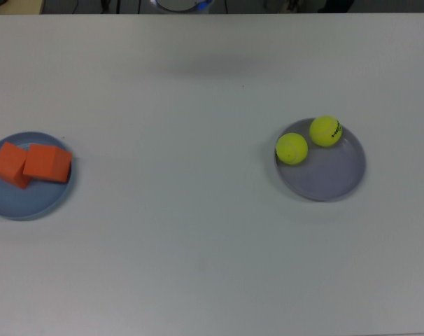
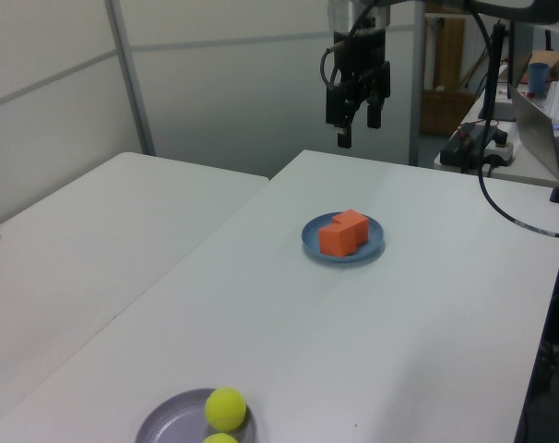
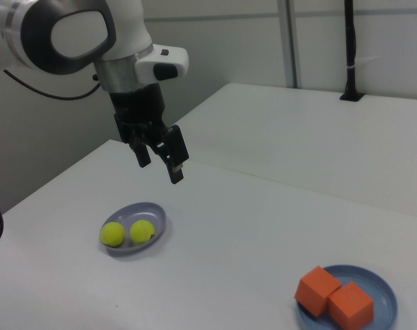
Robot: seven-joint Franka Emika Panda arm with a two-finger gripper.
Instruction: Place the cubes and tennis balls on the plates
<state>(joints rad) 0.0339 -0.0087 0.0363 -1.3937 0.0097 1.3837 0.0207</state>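
Note:
Two orange cubes [image 1: 9,163] [image 1: 47,163] rest side by side on the light blue plate [image 1: 30,210] at the top view's left. Both tennis balls [image 1: 292,148] [image 1: 325,131] lie on the lavender plate [image 1: 334,178] at the top view's right, at its far rim. My gripper [image 3: 160,167] hangs high over the table, open and holding nothing. In the left view the gripper [image 2: 358,129] is above the far edge, beyond the cubes [image 2: 342,233] on the blue plate [image 2: 374,245]. The top view does not show it.
A second white table [image 2: 86,231] adjoins on the left view's left. A desk with a laptop [image 2: 538,120] and cables stands at the left view's far right. A black pole [image 3: 349,48] rises at the back of the right view.

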